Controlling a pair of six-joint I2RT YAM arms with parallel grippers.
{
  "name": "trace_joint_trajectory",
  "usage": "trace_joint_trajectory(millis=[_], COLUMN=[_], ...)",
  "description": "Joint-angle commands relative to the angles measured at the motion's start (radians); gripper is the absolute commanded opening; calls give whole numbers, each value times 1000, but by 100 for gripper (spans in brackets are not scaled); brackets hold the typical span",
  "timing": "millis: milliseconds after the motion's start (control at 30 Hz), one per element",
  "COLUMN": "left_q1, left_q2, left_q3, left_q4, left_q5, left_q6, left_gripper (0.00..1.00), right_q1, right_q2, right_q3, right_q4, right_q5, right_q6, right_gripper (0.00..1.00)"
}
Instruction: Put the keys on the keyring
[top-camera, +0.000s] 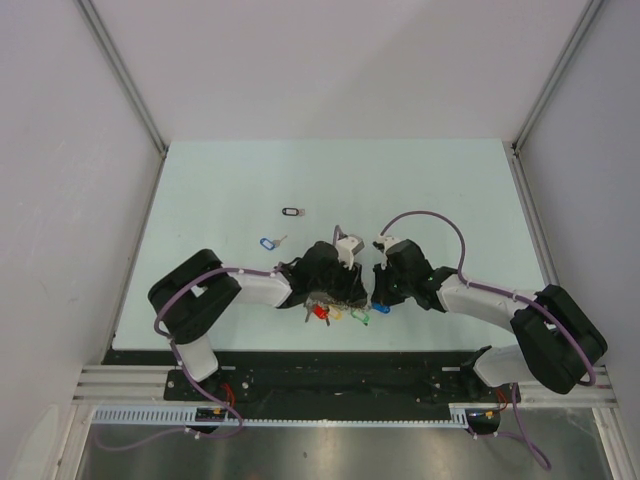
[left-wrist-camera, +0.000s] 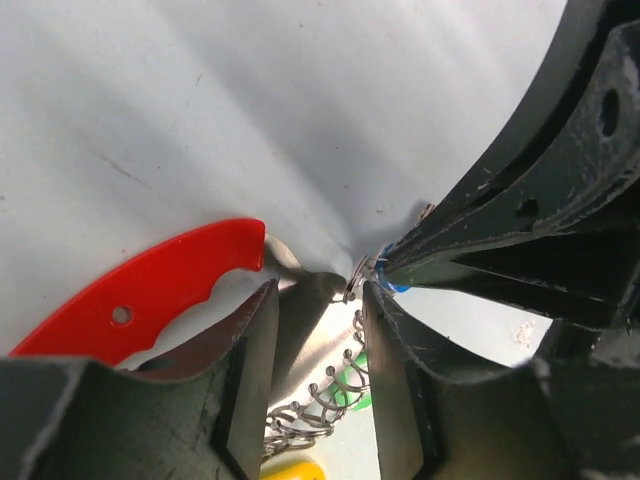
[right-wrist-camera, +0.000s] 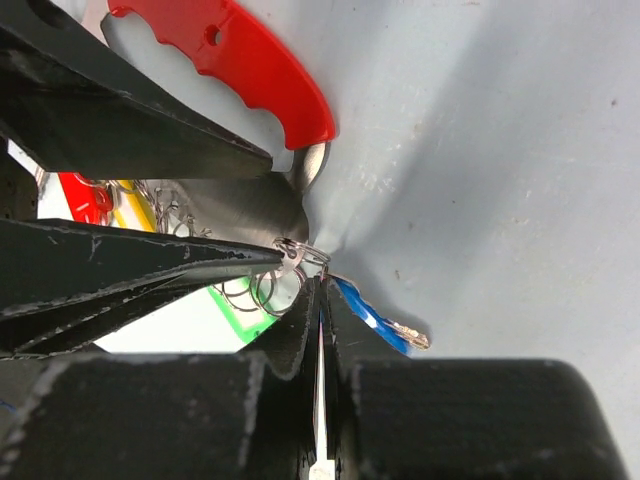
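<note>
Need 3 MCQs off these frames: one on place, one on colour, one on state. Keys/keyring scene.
1. The black-tagged key lies:
A) alone on bare table
B) inside the right gripper
C) among the yellow and green tags

2. The curved band beside the left gripper is:
A) green
B) red
C) black

3. The right gripper is:
A) wide open
B) shut, with a blue tag at its fingers
C) out of view

Key:
1 A: the top view shows it by itself, away from both arms.
2 B: both wrist views show it red.
3 B: the right wrist view shows the fingers pressed together with the tag beside them.
</note>
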Motion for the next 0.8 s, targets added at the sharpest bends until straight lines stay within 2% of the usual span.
trace_joint_trajectory(millis=[0, 233, 567, 767], left_q1=[4, 4, 2, 2], left_q2=[-22, 13, 54, 48], left_q3=[-14, 20, 67, 68], left_q4=[75, 67, -22, -46], left_q5=[69, 158, 140, 110], left_q6=[0, 52, 67, 67], left_gripper=[45, 45, 38, 14], right_q1=[-5, -3, -3, -3], right_q2=[-31, -39, -40, -62], right_q3=[3, 2, 2, 2], right_q4=[79, 79, 82, 71], right_q5=[-19, -24, -22, -12], right_q6=[-8, -11, -11, -13], right_gripper=[0, 0, 0, 0])
